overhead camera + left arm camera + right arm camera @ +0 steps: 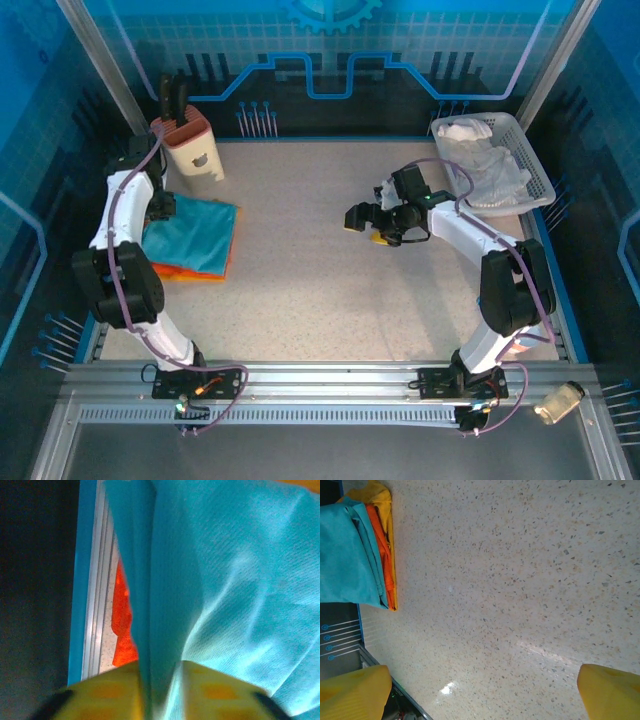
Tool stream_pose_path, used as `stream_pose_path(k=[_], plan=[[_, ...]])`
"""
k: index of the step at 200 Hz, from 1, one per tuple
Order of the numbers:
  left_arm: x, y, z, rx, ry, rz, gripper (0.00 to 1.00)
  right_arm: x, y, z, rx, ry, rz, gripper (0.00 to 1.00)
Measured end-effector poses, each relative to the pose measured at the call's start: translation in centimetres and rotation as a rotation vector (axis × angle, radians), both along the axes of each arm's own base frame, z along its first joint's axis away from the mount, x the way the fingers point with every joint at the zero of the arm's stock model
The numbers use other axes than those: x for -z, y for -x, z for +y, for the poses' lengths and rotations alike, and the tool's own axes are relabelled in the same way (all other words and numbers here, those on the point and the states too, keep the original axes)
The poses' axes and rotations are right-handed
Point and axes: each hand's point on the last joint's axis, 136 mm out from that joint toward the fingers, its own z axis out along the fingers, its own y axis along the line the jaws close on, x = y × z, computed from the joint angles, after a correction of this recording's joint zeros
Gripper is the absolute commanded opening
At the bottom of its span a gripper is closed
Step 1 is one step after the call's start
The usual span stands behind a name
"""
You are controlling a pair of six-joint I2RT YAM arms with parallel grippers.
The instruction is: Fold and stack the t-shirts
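My left fingers (160,208) stand narrow around a raised fold of the plain teal cloth t-shirt (197,232); I cannot tell whether they pinch it. That shirt lies folded on the bright orange, yellow-edged t-shirt (200,272) at the speckled tabletop's (320,300) left edge. My right fingers (362,216) hang spread wide over the tabletop, well apart from both shirts.

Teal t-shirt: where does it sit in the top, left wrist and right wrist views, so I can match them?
Top external: the teal t-shirt lies folded at the left of the table.
Left wrist: it covers the centre and right, a fold running down into the left claw.
Right wrist: it is in the top left corner.
Shared landmark: the orange t-shirt under it, peeking out at one edge.
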Motion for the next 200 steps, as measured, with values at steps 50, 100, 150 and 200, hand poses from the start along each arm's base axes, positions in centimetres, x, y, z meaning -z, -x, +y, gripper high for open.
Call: stream_pose_path(k=[50, 100, 150, 200], plan=[[1.3, 0.5, 2.2, -0.116, -0.031, 0.039, 0.89, -0.1, 0.3, 0.1, -0.018, 0.003, -0.007, 0.99], [-1.6, 0.0, 1.0, -0.133, -0.005, -0.084, 0.99, -1.8, 0.8, -1.3, -0.024, 0.078, -0.088, 1.0], [-2.8, -0.5, -4.6, -0.06, 0.156, -0.343, 0.99, -4.7, 0.0, -5.6, 0.047, 0.262, -0.317, 1.0], [3.4, -1.5, -8.6, -0.04, 0.341, -0.458, 0.99, -5.1, -0.6, -12.0, 0.167, 0.474, -0.538, 1.0]])
